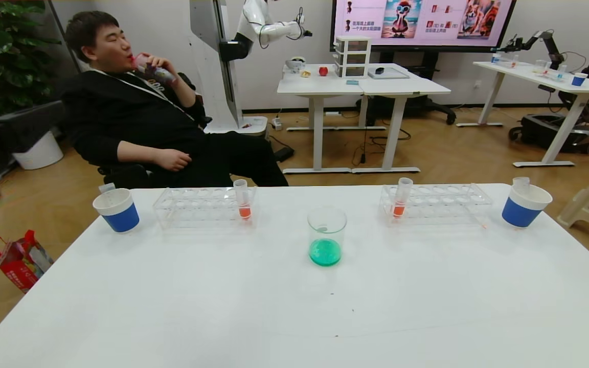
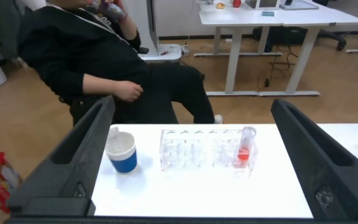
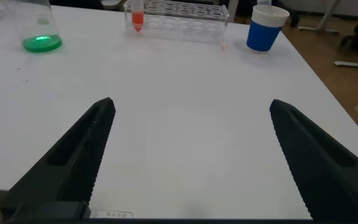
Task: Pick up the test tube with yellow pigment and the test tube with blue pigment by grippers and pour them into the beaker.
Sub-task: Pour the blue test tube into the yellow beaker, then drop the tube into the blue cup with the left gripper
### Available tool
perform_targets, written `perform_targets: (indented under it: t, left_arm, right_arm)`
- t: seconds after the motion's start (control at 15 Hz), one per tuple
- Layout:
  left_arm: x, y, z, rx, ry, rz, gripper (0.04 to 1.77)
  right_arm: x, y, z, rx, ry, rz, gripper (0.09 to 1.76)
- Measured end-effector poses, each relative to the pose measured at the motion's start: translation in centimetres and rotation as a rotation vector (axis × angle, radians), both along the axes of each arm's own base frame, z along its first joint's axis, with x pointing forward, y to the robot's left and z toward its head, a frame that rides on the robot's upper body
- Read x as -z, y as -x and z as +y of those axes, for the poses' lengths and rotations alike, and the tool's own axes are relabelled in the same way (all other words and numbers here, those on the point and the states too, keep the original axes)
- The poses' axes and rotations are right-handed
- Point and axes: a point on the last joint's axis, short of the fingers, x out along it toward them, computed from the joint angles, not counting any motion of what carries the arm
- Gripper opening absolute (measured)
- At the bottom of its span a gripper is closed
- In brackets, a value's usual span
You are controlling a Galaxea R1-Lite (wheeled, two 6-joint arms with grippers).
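The beaker [image 1: 326, 232] stands at the middle of the white table [image 1: 294, 317] with green liquid [image 1: 325, 253] in its bottom; the right wrist view shows the beaker [image 3: 41, 28] too. The test tube with yellow pigment and the test tube with blue pigment do not show. Neither gripper appears in the head view. My left gripper [image 2: 192, 104] is open and empty, held back from the left rack [image 2: 197, 149]. My right gripper [image 3: 191, 104] is open and empty over bare table, short of the right rack [image 3: 179, 11].
Each clear rack [image 1: 202, 207] [image 1: 435, 202] holds one tube of orange-red liquid [image 1: 243, 200] [image 1: 402, 198]. A blue-banded paper cup [image 1: 117, 210] [image 1: 524, 205] stands beside each rack's outer end, with a clear tube in it. A seated person [image 1: 136, 112] is behind the table's far left.
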Motion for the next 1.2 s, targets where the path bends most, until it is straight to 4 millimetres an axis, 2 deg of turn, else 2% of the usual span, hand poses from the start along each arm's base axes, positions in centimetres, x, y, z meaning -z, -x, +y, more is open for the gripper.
perform_targets:
  t: [0.4, 0.6, 0.8, 1.0, 1.2]
  left_arm:
    - [2.3, 13.0, 2.3, -0.042, -0.11, 0.126, 1.75]
    - [3.0, 17.2, 2.5, -0.103, -0.118, 0.04, 1.75]
    - [5.3, 20.2, 2.2, -0.022, -0.13, -0.048, 1.75]
    - [8.6, 22.3, 1.9, 0.068, -0.139, -0.127, 1.75]
    - [12.0, 21.5, 1.7, 0.116, -0.098, -0.18, 1.75]
  right_arm:
    - [0.0, 0.0, 0.0, 0.0, 0.0, 0.0, 1.74]
    - [0.0, 0.0, 0.0, 0.0, 0.0, 0.0, 1.74]
    - [0.0, 0.0, 0.0, 0.0, 0.0, 0.0, 1.74]
    - [0.0, 0.0, 0.0, 0.0, 0.0, 0.0, 1.74]
    - [0.0, 0.0, 0.0, 0.0, 0.0, 0.0, 1.74]
